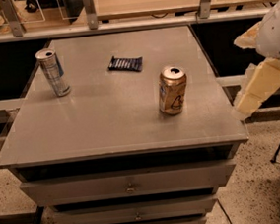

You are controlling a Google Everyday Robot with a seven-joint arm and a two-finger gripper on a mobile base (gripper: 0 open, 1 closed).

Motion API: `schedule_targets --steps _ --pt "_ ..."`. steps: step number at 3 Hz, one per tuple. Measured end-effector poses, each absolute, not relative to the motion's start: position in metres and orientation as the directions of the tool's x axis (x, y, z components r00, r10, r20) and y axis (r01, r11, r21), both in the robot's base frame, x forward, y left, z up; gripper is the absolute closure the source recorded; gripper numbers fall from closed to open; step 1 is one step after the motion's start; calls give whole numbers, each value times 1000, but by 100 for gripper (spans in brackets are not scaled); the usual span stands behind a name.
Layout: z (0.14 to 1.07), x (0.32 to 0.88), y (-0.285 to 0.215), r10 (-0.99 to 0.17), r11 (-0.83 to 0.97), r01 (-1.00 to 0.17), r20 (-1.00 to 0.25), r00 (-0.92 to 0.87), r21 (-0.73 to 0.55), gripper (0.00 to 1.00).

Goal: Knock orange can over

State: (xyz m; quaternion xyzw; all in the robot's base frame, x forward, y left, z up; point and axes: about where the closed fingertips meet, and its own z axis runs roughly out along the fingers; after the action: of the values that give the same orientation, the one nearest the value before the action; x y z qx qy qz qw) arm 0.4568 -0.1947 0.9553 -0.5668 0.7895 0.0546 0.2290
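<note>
The orange can (172, 90) stands upright on the grey cabinet top (111, 121), right of centre and toward the front. It is short and gold-orange with a silver top and a pale label with dark markings. My gripper (239, 76) is at the right edge of the view, beyond the cabinet's right side and apart from the can. Its two cream fingers (257, 89) point left toward the can and stand apart with nothing between them.
A taller silver-and-blue can (53, 72) stands upright at the back left. A dark blue snack packet (125, 64) lies at the back centre. Drawers (129, 184) are below the top. A wooden counter with metal posts (88, 10) runs behind.
</note>
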Motion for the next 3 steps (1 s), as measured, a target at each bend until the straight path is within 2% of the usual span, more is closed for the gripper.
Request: schedule_targets --steps 2,3 --pt "923 483 -154 -700 389 -915 -681 -218 -108 0" --pt "914 495 -144 -631 422 -898 -751 -194 -122 0"
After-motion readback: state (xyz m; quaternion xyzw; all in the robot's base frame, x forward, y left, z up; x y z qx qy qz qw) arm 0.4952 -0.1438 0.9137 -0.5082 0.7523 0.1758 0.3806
